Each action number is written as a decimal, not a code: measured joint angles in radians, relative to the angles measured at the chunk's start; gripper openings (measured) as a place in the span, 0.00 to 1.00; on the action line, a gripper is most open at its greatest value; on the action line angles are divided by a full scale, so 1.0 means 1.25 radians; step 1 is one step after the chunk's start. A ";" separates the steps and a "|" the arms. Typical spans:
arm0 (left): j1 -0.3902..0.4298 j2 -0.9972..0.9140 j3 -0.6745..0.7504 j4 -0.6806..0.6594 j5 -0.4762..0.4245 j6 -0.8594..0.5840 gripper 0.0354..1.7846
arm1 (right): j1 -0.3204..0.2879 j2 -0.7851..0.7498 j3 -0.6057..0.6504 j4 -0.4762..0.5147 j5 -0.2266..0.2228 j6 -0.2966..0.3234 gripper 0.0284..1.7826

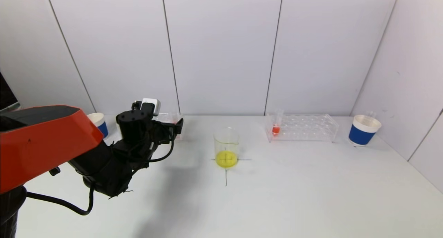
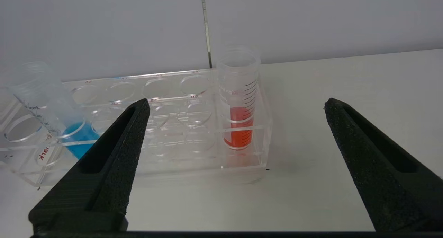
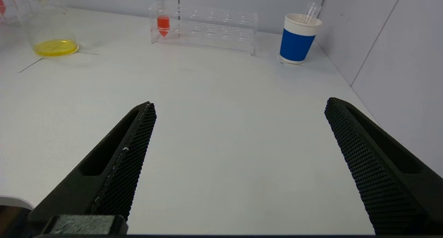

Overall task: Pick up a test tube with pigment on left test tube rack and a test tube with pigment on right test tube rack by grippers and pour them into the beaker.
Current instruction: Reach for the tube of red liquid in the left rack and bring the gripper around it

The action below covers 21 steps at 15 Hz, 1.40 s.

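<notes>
Head view: our left gripper (image 1: 174, 127) sits at the left rack (image 1: 169, 122), jaws apart, holding nothing. Beaker (image 1: 226, 146) is at table centre on a cross mark, yellow liquid already in the bottom. Right rack (image 1: 301, 128) stands well right of it, one red tube (image 1: 276, 124) in its end slot nearest the beaker. Blue cups at far left (image 1: 98, 124) and far right (image 1: 363, 130). Right arm is not in this view.

Left wrist view: fingers (image 2: 117, 144) spread wide, nothing between them yet. Red tube (image 2: 238, 103) stands upright in the rack's (image 2: 166, 134) end slot, roughly centred ahead of us. A blue tube (image 2: 55, 106) leans tilted at the other end. We judge the tube light, rigid, smooth and slippery, liquid free to slosh. Best hold: the bare wall above the rack top, below the rim, with moderate squeeze, kept upright.

Right wrist view: right gripper (image 3: 238, 109) wide open and empty, well short of its rack (image 3: 207, 26). Its red tube (image 3: 163, 18) is upright at the beaker (image 3: 45, 26) end; same grip point applies.
</notes>
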 joint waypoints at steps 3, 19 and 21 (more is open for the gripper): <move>0.000 0.029 -0.018 -0.032 0.013 0.000 0.99 | 0.000 0.000 0.000 0.000 0.000 0.000 0.99; 0.004 0.094 -0.087 -0.040 0.035 -0.031 0.99 | 0.000 0.000 0.000 0.000 0.000 0.000 0.99; 0.004 0.097 -0.093 -0.040 0.034 -0.032 0.99 | 0.000 0.000 0.000 0.000 0.000 0.000 0.99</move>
